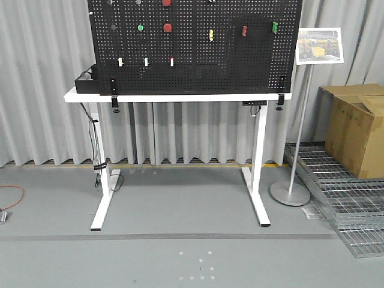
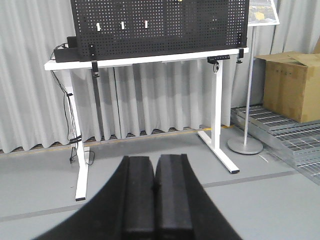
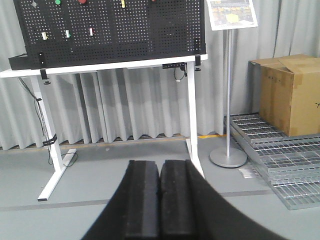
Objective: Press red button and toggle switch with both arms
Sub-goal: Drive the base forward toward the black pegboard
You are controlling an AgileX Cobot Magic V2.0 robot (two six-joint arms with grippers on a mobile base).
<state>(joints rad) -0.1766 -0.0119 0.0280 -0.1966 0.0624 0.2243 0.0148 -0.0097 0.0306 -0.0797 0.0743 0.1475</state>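
Note:
A black pegboard (image 1: 198,72) stands on a white table (image 1: 180,96). A round red button (image 1: 167,27) sits next to a smaller green button (image 1: 140,27). A second red button (image 1: 166,2) is cut off by the top edge, so I cannot tell which of the two is larger. Three small toggle switches (image 1: 146,62) line the board's lower left, and they also show in the left wrist view (image 2: 122,25). My left gripper (image 2: 155,161) and right gripper (image 3: 160,164) are both shut on nothing. They hang over the grey floor, far short of the board.
A black box (image 1: 87,83) sits on the table's left end, with cables (image 1: 96,138) hanging down its leg. A sign stand (image 1: 291,192), a cardboard box (image 1: 357,129) and metal grates (image 1: 348,198) stand to the right. An orange cable (image 1: 12,195) lies at the far left.

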